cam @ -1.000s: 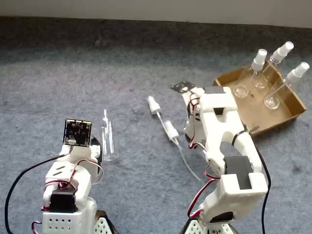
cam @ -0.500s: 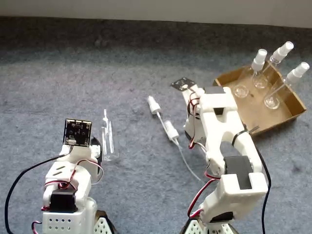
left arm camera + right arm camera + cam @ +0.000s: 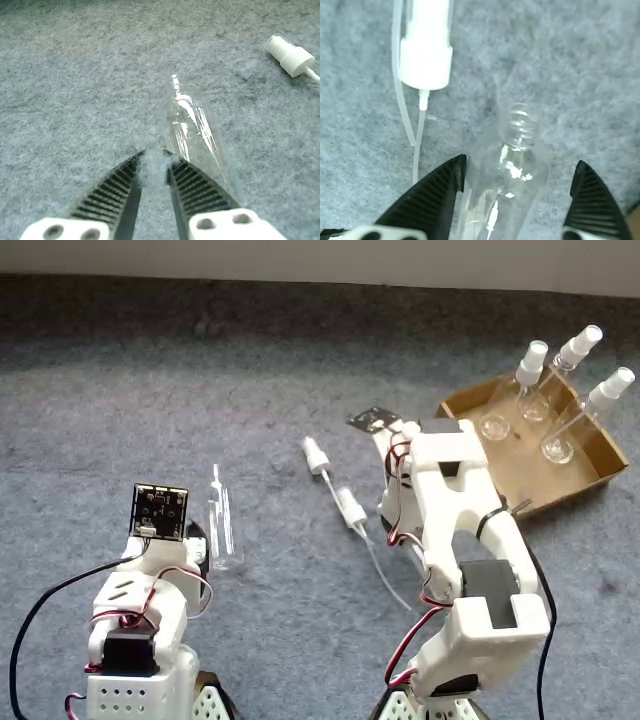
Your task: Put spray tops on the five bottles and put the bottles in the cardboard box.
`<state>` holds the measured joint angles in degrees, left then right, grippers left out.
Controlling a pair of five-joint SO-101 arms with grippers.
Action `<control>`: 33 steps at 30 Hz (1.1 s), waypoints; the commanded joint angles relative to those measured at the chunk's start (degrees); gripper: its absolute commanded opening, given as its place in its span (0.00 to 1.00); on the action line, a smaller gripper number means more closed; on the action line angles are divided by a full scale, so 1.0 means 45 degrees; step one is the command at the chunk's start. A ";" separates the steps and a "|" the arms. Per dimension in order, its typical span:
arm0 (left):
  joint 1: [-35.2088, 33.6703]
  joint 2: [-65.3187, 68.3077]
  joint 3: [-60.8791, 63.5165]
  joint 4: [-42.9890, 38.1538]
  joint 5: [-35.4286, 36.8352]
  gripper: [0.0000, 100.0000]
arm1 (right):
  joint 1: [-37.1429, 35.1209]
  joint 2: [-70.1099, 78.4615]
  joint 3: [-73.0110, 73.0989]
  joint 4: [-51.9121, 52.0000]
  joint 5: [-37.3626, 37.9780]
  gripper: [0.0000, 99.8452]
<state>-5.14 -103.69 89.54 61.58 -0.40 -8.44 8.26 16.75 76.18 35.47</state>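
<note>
A clear, capless bottle (image 3: 516,170) lies on the grey carpet between the fingers of my open right gripper (image 3: 520,164), its neck pointing away; the fingers stand apart from it. A white spray top (image 3: 426,55) with its tube lies just beyond. My left gripper (image 3: 155,154) hangs a little above the carpet, its fingers a narrow gap apart with nothing between them. A second clear bottle (image 3: 192,125) lies right beside one finger, also seen from above as the bottle (image 3: 222,525). Two loose spray tops (image 3: 316,455) (image 3: 352,508) lie mid-table. The cardboard box (image 3: 590,468) holds three capped bottles (image 3: 528,380).
The box sits at the far right, close to the right arm's elbow (image 3: 470,470). Thin tubes (image 3: 385,575) trail from the loose spray tops toward the front. Open carpet stretches across the left and back of the table.
The right arm's wrist has stayed in place over its bottle. The left arm and the loose items have not moved.
</note>
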 commanded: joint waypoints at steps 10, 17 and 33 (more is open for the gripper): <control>0.0186 -0.0127 -0.0068 -0.0274 -0.0098 0.01 | 0.0166 0.1123 0.0283 -0.0225 0.0176 0.26; 0.0186 -0.0127 -0.0068 -0.0254 -0.0098 0.01 | 0.0166 0.0850 -0.0147 -0.0147 0.0117 0.22; 0.0186 -0.0127 -0.0068 -0.0254 -0.0098 0.01 | 0.0107 -0.0010 -0.0049 -0.0205 0.0195 0.30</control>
<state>-5.14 -103.69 89.54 61.58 -0.40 -8.09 11.25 17.54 75.47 35.82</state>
